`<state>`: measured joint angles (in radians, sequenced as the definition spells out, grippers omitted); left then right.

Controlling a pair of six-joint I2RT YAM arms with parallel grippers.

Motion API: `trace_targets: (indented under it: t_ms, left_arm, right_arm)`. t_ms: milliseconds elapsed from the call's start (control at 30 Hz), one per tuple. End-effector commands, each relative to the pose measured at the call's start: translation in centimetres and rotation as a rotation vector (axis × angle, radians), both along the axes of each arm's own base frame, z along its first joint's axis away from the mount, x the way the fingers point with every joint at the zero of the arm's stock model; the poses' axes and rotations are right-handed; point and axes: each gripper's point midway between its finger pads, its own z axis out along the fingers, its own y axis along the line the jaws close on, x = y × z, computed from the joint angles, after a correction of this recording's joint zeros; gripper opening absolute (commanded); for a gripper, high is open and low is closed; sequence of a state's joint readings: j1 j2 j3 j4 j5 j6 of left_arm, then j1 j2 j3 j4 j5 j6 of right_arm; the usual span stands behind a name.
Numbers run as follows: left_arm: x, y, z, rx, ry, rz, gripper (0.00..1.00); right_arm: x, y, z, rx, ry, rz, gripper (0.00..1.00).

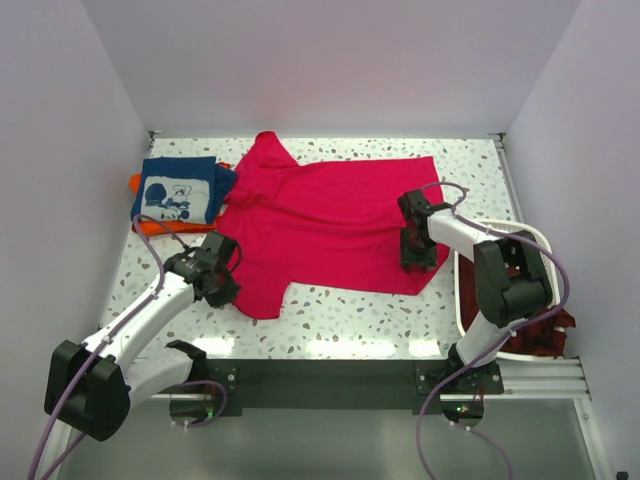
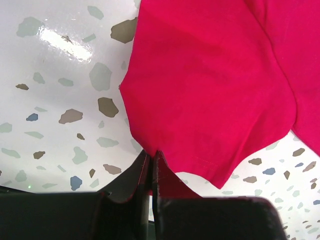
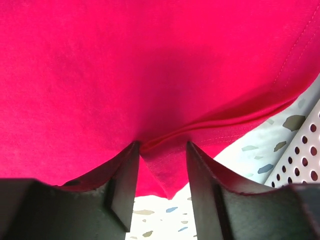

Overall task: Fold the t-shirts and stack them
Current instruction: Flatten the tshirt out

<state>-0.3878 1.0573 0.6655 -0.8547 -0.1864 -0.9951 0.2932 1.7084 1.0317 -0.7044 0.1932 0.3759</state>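
Observation:
The crimson-pink t-shirt (image 1: pixel 330 215) lies spread flat across the middle of the table. My left gripper (image 1: pixel 225 285) is at its near left sleeve, and in the left wrist view the jaws (image 2: pixel 151 154) are shut on the sleeve's edge (image 2: pixel 210 100). My right gripper (image 1: pixel 418 260) is at the shirt's near right corner. Its jaws (image 3: pixel 162 146) stand apart, with a fold of the hem (image 3: pixel 165 170) between them. A folded navy shirt with white print (image 1: pixel 178 190) lies on an orange shirt (image 1: pixel 150 226) at the back left. Dark maroon shirts (image 1: pixel 545 335) lie in the basket.
A white plastic laundry basket (image 1: pixel 462 290) stands at the right edge, close to my right arm; its perforated wall shows in the right wrist view (image 3: pixel 305 150). White walls enclose the speckled table (image 1: pixel 340 320) at the back and sides.

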Motion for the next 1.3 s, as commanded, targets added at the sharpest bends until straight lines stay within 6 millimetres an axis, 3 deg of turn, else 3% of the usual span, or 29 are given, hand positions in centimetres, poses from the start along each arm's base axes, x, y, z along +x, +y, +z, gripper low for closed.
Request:
trace_targets:
  t_ms: [0, 33, 133, 400, 633, 833, 1267]
  left_arm:
    - [-0.3, 0.0, 0.0, -0.006, -0.001, 0.008, 0.00]
    - [-0.2, -0.1, 0.1, -0.008, -0.005, 0.008, 0.00]
    - [-0.2, 0.0, 0.0, -0.007, -0.004, 0.008, 0.00]
    - [0.3, 0.0, 1.1, -0.008, -0.034, 0.007, 0.00]
    - [0.2, -0.3, 3.6, -0.036, -0.071, -0.010, 0.00]
    - [-0.8, -0.3, 5.4, -0.065, -0.085, -0.017, 0.00]
    - [-3.3, -0.1, 9.3, -0.123, -0.117, -0.006, 0.00]
  right_arm:
    - [0.4, -0.5, 0.5, -0.055, -0.012, 0.015, 0.45]
    - [0.4, -0.5, 0.7, -0.057, -0.016, 0.011, 0.35]
    - [0.4, -0.9, 1.1, -0.077, -0.018, 0.003, 0.19]
    - [-0.2, -1.5, 3.1, -0.096, -0.032, -0.016, 0.16]
    - [-2.6, -2.4, 5.7, -0.099, -0.042, -0.033, 0.00]
    - [-4.8, -3.0, 7.6, -0.098, -0.045, -0.044, 0.00]
    - [-8.8, -3.7, 9.3, -0.085, 0.003, -0.070, 0.00]
